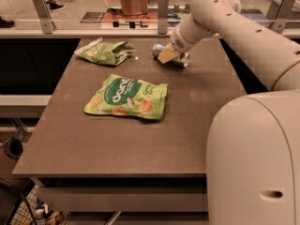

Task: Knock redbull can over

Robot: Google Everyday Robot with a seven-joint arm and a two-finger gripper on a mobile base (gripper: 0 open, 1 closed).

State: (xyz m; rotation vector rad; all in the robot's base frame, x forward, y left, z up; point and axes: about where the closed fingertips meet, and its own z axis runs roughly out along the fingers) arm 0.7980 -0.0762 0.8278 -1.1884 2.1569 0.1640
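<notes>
The redbull can (158, 50) lies on its side at the far middle of the brown table (140, 144), its silver end pointing left. My gripper (167, 55) is low over the can, touching or just in front of its middle and hiding part of it. The white arm reaches in from the upper right.
A large green snack bag (126, 96) lies flat in the middle of the table. A crumpled green bag (105, 52) sits at the far left. A rail with posts (162, 6) and a brown bag (133, 1) stand behind the table. My white base (255, 163) fills the lower right.
</notes>
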